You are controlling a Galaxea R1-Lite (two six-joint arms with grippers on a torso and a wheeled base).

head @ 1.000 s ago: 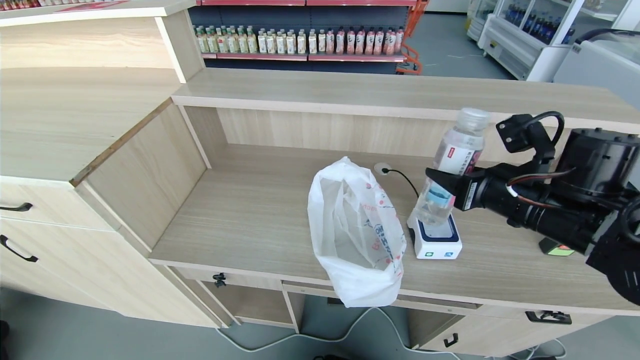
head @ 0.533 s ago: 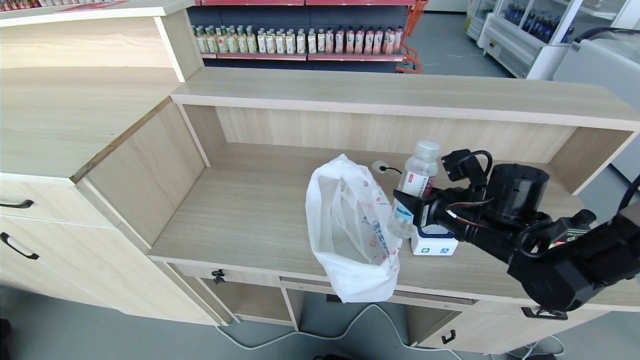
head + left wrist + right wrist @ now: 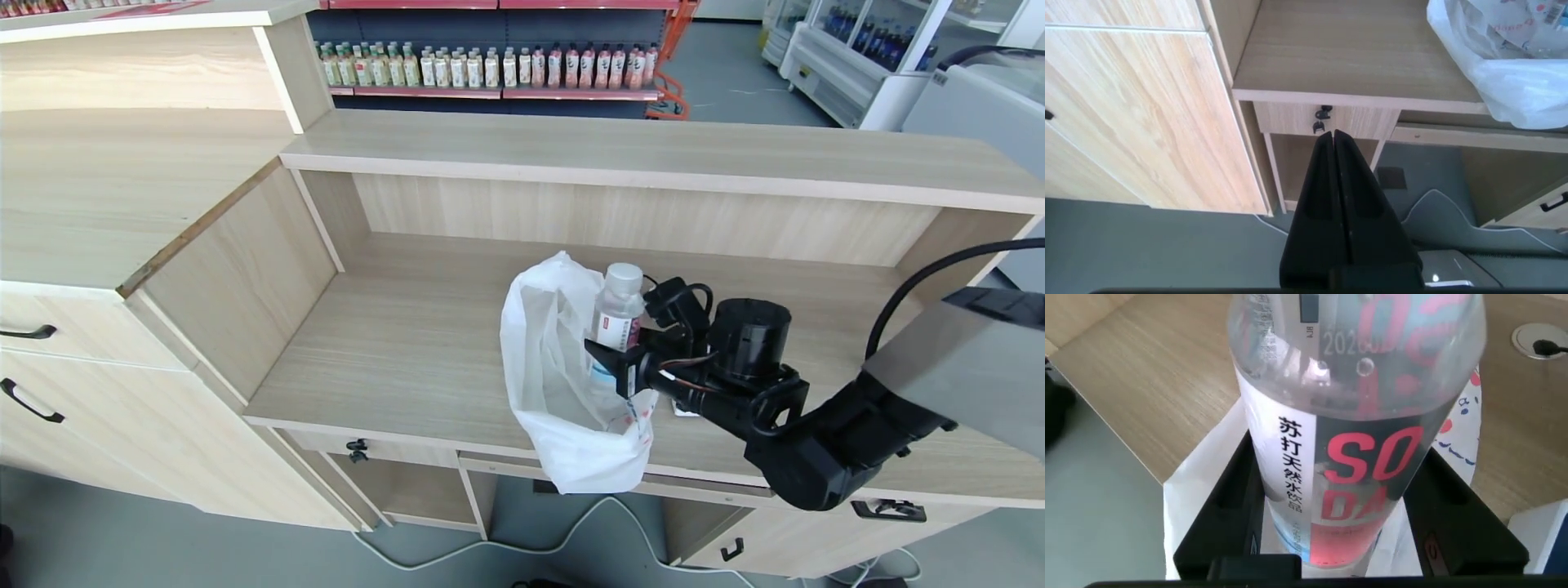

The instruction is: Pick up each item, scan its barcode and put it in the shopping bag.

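Observation:
My right gripper [image 3: 608,359] is shut on a clear soda water bottle [image 3: 616,322] with a white cap and a red and white label. It holds the bottle upright over the open mouth of the white plastic shopping bag [image 3: 563,384], which stands at the counter's front edge. In the right wrist view the bottle [image 3: 1355,433] sits between the black fingers [image 3: 1221,514], with the bag [image 3: 1208,482] beneath. The scanner is mostly hidden behind the right arm; one white corner [image 3: 682,408] shows. My left gripper [image 3: 1335,175] is shut and empty, raised above counter height, out of the head view.
The wooden counter [image 3: 408,351] has a raised back ledge [image 3: 620,155] and a side wall on the left. A black cable runs from a round grommet [image 3: 1538,341] behind the bag. Drawers and an open shelf [image 3: 1323,163] lie below the counter.
My right arm carried the bottle leftward and down, from above the scanner to over the mouth of the bag. The head camera shifted slightly.

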